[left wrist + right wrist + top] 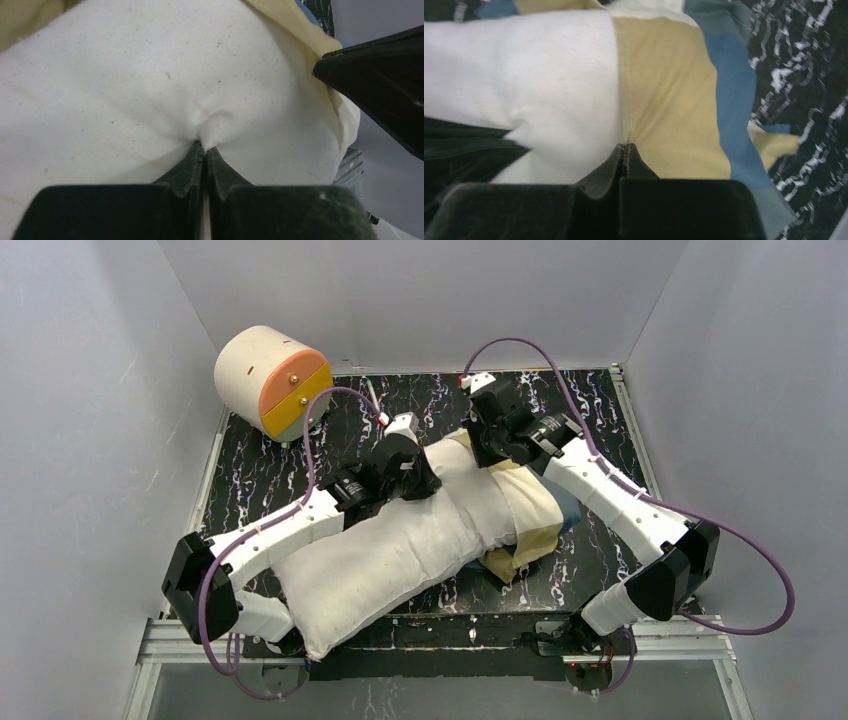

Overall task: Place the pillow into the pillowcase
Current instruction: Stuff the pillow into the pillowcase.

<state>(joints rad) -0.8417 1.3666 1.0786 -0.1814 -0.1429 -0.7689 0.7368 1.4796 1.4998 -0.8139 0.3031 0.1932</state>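
Observation:
The white pillow (390, 560) lies diagonally across the table, its far right end inside the blue, tan and cream pillowcase (530, 515). My left gripper (425, 483) presses on the pillow's top near the case opening. In the left wrist view it (205, 147) is shut, pinching a fold of the pillow (150, 75), with the pillowcase (300, 25) just beyond. My right gripper (485, 455) sits at the far side. In the right wrist view it (625, 146) is shut on the tan pillowcase (669, 100) hem, where it meets the pillow (549, 75).
A cream-and-orange cylinder (272, 380) stands at the back left corner. The black marbled tabletop (260, 475) is closed in by grey walls on three sides. Purple cables loop off both arms. The right gripper's dark body (385, 80) is close to my left fingers.

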